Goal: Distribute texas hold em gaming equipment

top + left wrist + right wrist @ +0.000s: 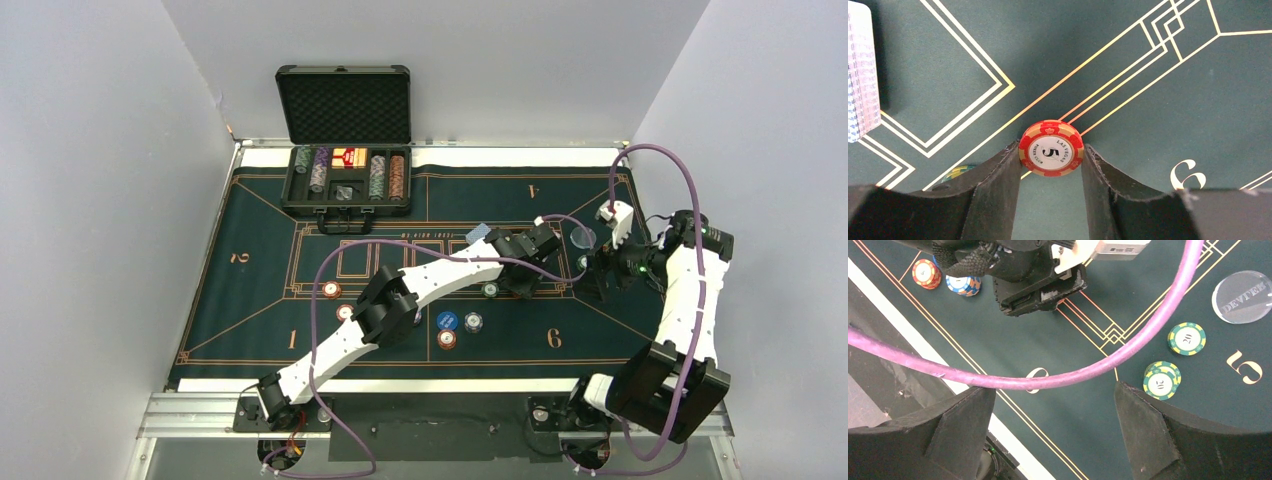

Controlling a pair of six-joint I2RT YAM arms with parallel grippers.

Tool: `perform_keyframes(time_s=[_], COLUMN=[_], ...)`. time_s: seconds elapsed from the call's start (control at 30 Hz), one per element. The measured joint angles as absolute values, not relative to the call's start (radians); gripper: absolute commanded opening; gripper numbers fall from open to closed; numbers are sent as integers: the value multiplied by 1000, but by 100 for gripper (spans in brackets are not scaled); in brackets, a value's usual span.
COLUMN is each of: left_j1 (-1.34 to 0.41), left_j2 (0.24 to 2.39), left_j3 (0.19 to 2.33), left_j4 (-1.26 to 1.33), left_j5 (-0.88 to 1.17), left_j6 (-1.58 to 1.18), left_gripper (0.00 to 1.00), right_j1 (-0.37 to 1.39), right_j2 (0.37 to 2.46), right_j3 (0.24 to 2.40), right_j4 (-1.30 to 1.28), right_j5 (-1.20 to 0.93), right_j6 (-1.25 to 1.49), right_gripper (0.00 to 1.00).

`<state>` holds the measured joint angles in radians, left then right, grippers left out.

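Observation:
My left gripper [1050, 159] is shut on a red poker chip [1050, 148] marked 5, held by its edges at the fingertips over the green felt near the number 6. It reaches across the mat's middle in the top view [523, 287]. My right gripper [1054, 400] is open and empty over the mat's right part [598, 272]. Two green 20 chips [1186, 338] [1161, 380] and a clear button disc [1241, 296] lie by the number 5. Blue-backed cards [860, 75] lie at the left of the left wrist view.
The open black case [345, 180] holds chip rows and red card boxes at the back left. Loose chips [331, 290] [473, 322] [447, 339] and a blue disc [447, 320] lie on the mat. A purple cable [1073, 375] crosses in front of my right gripper.

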<state>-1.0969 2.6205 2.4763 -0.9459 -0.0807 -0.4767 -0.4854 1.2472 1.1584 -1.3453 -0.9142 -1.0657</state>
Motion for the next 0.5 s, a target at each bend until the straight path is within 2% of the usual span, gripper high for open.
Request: perform_keyframes(time_s=[0.23, 0.5], left_j1=[-1099, -1084], left_j2=[2630, 2614], left_j3=[2502, 2502], left_j4=[-947, -940], left_j5=[-74, -74], left_j6=[-490, -498], left_gripper=[65, 69], right_j1=[-486, -523], right_j2=[1262, 1251], right_j3=[1170, 1241], right_j4=[-1394, -1516], right_j5=[-928, -951], right_j6=[-1121, -1224], right_gripper=[84, 86])
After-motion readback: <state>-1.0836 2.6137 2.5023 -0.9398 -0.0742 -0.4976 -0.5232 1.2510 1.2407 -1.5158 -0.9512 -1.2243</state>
